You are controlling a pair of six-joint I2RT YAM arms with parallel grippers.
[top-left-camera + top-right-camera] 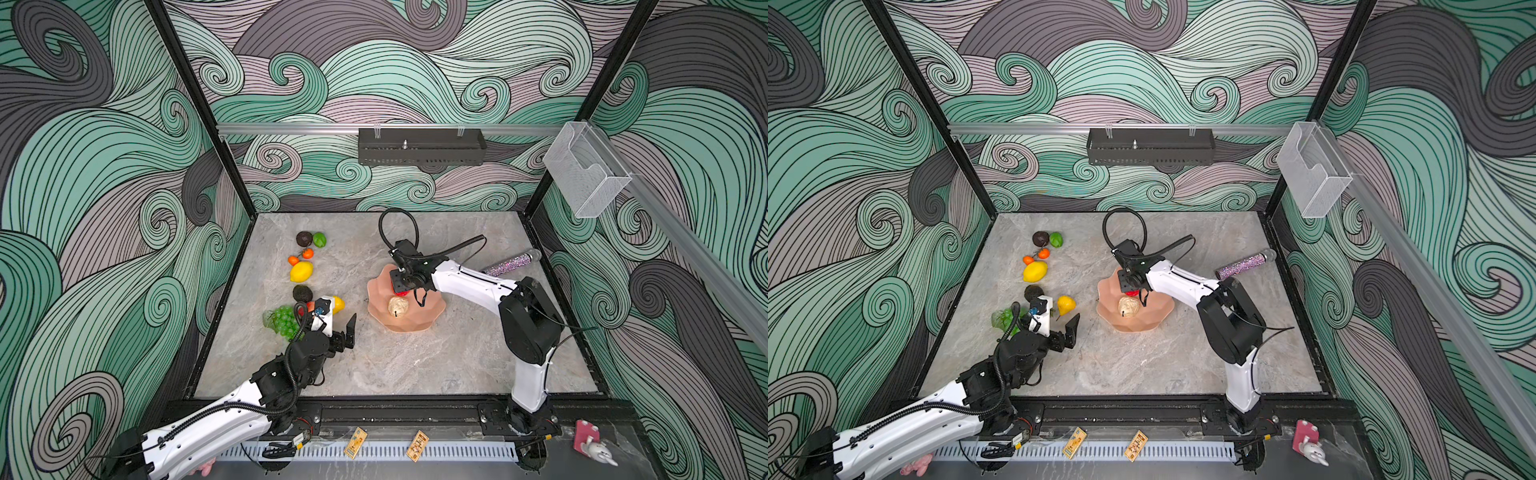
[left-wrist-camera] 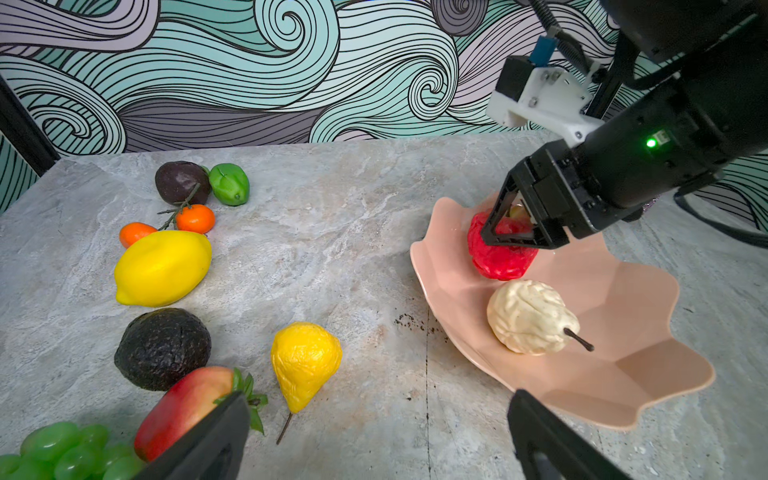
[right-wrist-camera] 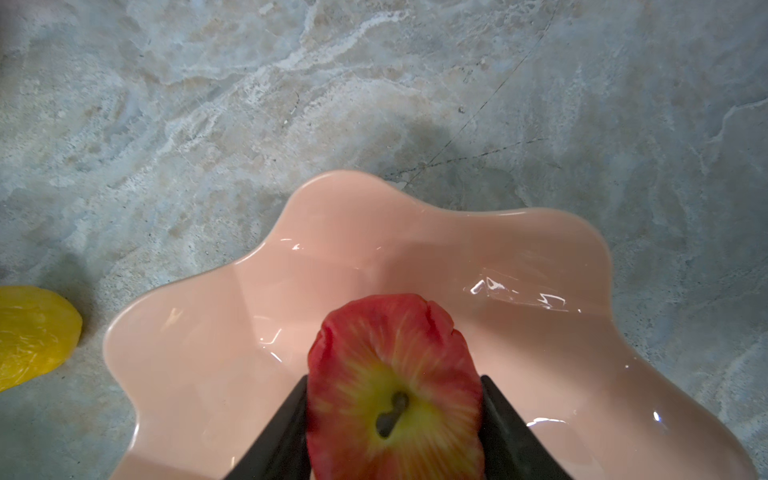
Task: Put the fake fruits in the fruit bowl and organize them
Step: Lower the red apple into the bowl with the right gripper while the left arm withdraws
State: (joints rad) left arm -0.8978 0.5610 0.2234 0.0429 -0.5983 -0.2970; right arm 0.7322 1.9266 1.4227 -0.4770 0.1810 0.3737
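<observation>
The salmon-pink fruit bowl (image 1: 428, 318) (image 1: 1156, 316) (image 2: 623, 332) (image 3: 374, 249) sits right of the table's middle. My right gripper (image 3: 395, 378) (image 2: 511, 232) is shut on the red apple (image 3: 395, 332) (image 2: 498, 262), low inside the bowl's far side. A beige bumpy pear (image 1: 397, 306) (image 2: 530, 318) lies in the bowl beside it. On the left lie a lemon (image 1: 301, 271), two oranges (image 1: 307, 253), two avocados (image 1: 302, 293), a lime (image 1: 319, 239), a yellow pear (image 2: 305, 361), a leafy red fruit (image 2: 183, 409) and grapes (image 1: 284, 320). My left gripper (image 2: 380, 401) (image 1: 338, 328) hovers open near the pear, holding nothing.
A glittery purple cylinder (image 1: 511, 264) lies behind the right arm near the right wall. On the walls hang a white mesh basket (image 1: 586, 174) and a black tray (image 1: 419, 147). A pink plush toy (image 1: 590, 446) sits outside the front rail.
</observation>
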